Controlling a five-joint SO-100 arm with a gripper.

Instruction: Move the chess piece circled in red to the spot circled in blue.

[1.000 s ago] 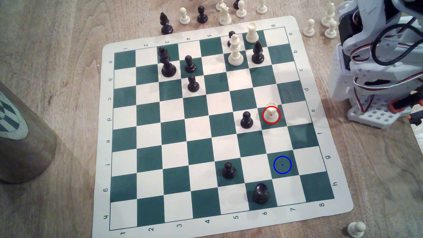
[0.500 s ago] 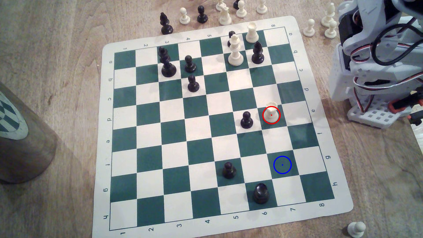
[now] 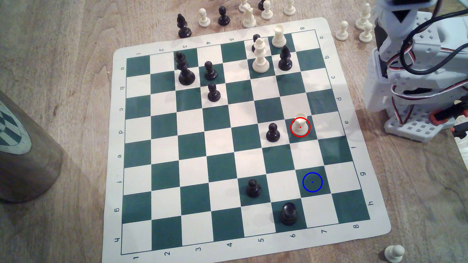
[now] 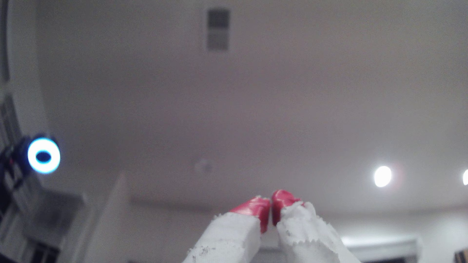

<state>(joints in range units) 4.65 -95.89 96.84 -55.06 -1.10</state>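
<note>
Rook [image 3: 300,124] upright in red ring near board's [image 3: 359,228] arm-side edge — untouched. Blue-ringed spot [image 3: 312,182] bare, two squares off. Gripper [image 4: 270,202] aimed at ceiling, red tips clenched, empty — arm starting to move from its folded pose.

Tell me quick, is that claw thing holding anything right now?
Gripper: closed, its red-tipped fingers pressed together with nothing between them. The rook sits untouched on the board.
</note>
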